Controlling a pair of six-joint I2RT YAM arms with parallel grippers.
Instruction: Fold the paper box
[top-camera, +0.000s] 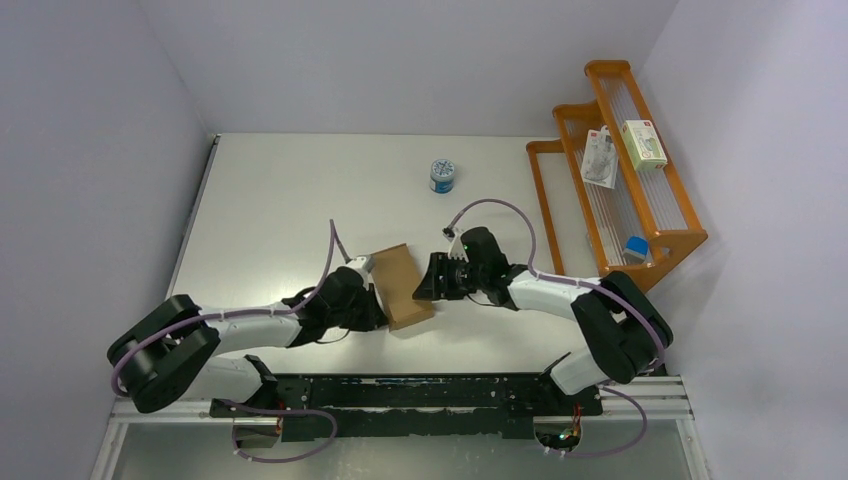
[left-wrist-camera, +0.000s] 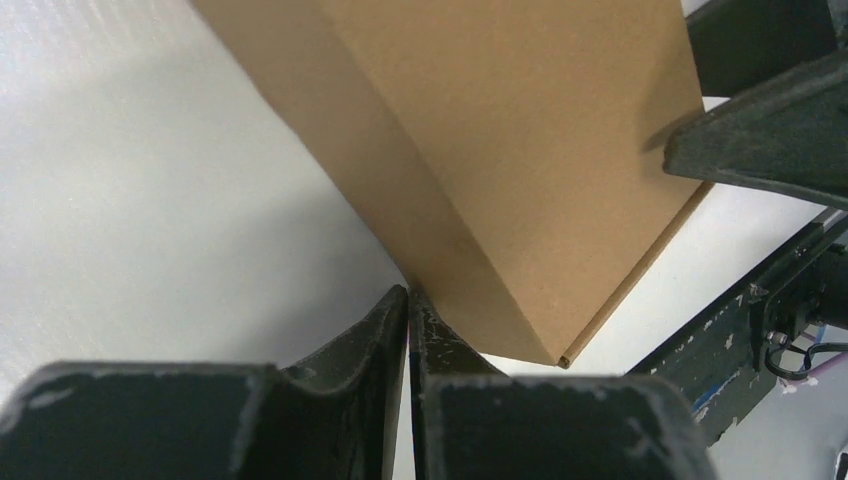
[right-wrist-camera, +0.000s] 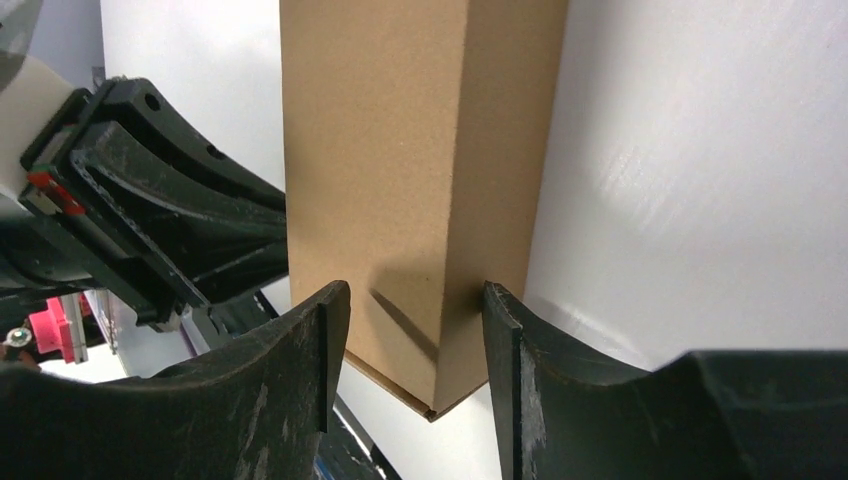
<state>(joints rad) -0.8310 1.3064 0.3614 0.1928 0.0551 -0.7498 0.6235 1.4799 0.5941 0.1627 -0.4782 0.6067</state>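
The paper box is a plain brown cardboard oblong box lying on the white table between the two grippers. My left gripper is shut and empty, and its tips touch the box's left side wall near the table. My right gripper is open. Its jaws straddle the upper long edge at the box's near end, one finger over the top face and one by the side face, not clamped. A right finger rests at the box's far edge in the left wrist view.
A blue-and-white round tin stands at the back middle. An orange stepped rack at the right holds white printed packages and a small blue item. A black rail runs along the near table edge.
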